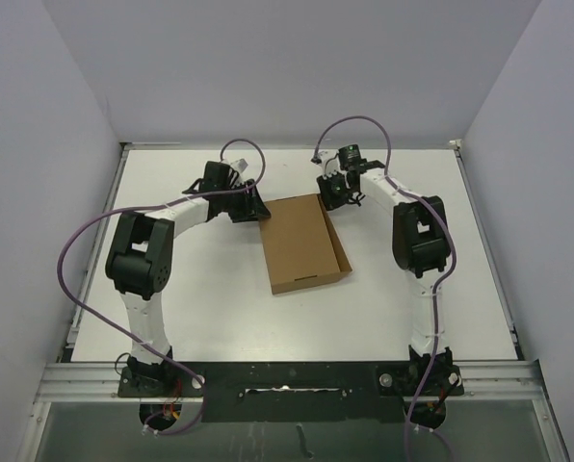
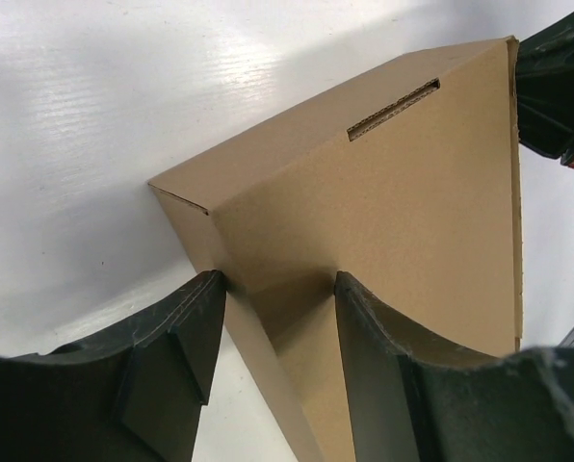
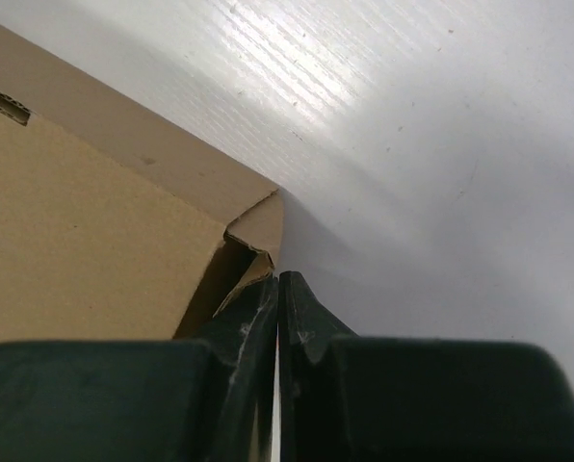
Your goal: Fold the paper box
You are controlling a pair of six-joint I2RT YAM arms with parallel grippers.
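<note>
Up close, left end effector straddles paper box corner, grip unclear; right end effector clenched.

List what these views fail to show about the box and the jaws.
- Top view: left jaws and right jaws sit under their wrists at the box's far corners, too dark to read.
- Left wrist view: the jaws straddle a box corner; whether they press it is unclear.
- Right wrist view: the shut jaws block any sight of cardboard pinched between them.
- All views: the box's inside is covered by its top panel.
</note>
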